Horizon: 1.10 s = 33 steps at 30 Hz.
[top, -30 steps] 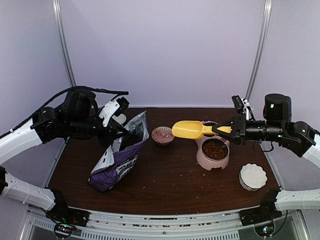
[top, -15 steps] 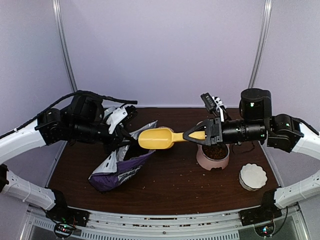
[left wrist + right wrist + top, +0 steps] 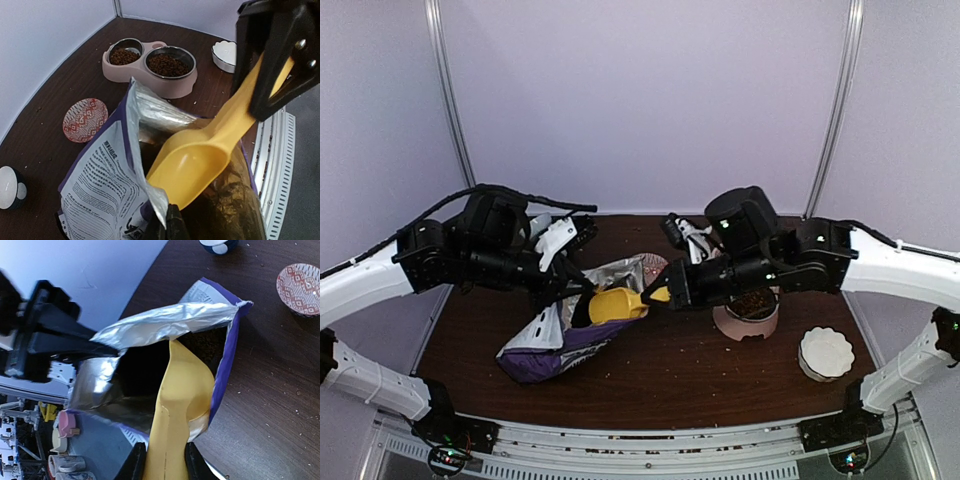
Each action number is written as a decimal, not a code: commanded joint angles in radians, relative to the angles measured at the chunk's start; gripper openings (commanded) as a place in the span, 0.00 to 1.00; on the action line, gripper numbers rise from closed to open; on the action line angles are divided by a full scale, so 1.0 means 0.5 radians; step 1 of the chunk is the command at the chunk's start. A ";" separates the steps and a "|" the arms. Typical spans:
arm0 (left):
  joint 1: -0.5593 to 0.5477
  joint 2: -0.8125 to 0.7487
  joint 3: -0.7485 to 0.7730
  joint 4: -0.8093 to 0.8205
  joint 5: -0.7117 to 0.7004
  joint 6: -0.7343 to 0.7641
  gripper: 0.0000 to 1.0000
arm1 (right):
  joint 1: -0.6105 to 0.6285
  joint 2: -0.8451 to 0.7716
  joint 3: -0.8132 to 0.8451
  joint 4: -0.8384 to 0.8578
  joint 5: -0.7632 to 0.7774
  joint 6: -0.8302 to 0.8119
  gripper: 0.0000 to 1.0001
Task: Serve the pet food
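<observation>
The purple food bag (image 3: 555,335) lies on the table with its mouth open to the right. My left gripper (image 3: 170,221) is shut on the bag's upper rim (image 3: 150,192) and holds it up. My right gripper (image 3: 162,460) is shut on the handle of a yellow scoop (image 3: 615,303). The scoop's empty bowl (image 3: 192,165) sits inside the bag mouth, above dark kibble (image 3: 235,200) in the bag. Brown pet food (image 3: 167,64) also fills both steel bowls of the pink feeder (image 3: 745,322).
A white scalloped dish (image 3: 825,352) stands at the front right. A small red patterned bowl (image 3: 85,119) sits behind the bag. A small dark-and-white cup (image 3: 9,187) stands at the far left. Crumbs lie scattered on the table.
My right arm swung left, carrying the scoop from above the feeder into the bag mouth. My left gripper kept its hold and tipped the bag's opening towards the scoop.
</observation>
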State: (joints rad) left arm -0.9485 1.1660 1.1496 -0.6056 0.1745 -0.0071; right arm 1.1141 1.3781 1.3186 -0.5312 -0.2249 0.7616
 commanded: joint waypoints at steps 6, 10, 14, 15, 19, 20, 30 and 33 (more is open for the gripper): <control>-0.129 0.120 0.039 0.279 0.181 -0.193 0.00 | 0.034 0.773 0.217 0.138 0.325 -0.054 0.11; -0.143 0.228 0.044 0.389 0.282 -0.289 0.00 | 0.033 1.025 0.276 0.370 0.016 0.013 0.10; -0.143 0.324 0.065 0.411 0.281 -0.332 0.00 | 0.022 1.066 0.204 0.623 -0.285 0.104 0.10; -0.143 0.335 0.073 0.404 0.264 -0.333 0.00 | 0.016 1.053 0.176 0.685 -0.361 0.135 0.10; -0.143 0.352 0.106 0.369 0.193 -0.318 0.00 | -0.033 0.989 -0.022 1.076 -0.694 0.344 0.10; -0.143 0.351 0.113 0.363 0.174 -0.315 0.00 | -0.041 0.969 -0.065 1.167 -0.756 0.394 0.10; -0.128 0.300 0.134 0.293 -0.139 -0.401 0.00 | -0.111 0.711 -0.390 1.677 -0.990 0.766 0.11; -0.125 0.243 0.103 0.281 -0.267 -0.440 0.00 | -0.127 0.606 -0.492 1.798 -0.971 0.855 0.11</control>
State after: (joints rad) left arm -1.0111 1.3403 1.1633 -0.6022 0.1246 -0.1936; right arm 1.0504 1.7752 1.1160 0.1822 -0.6262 1.1004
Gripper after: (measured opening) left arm 0.017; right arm 0.240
